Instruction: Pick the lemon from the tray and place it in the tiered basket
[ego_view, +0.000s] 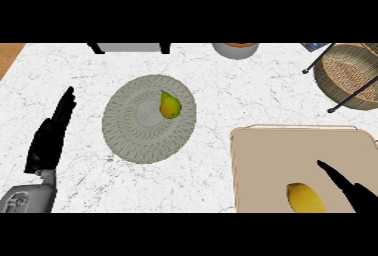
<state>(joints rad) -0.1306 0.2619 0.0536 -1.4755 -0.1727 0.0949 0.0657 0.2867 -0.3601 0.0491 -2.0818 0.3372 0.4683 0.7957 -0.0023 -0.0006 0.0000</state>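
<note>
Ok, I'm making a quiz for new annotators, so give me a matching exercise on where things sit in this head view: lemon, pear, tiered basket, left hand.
Things:
1. lemon
2. pear
3. tiered basket
4. left hand

Places:
A. on the round woven mat
B. far right corner of the counter
C. on the beige tray, beside the right hand
D. over bare marble at the left, fingers straight

Pairs: 1-C, 2-A, 3-B, 4-D
</note>
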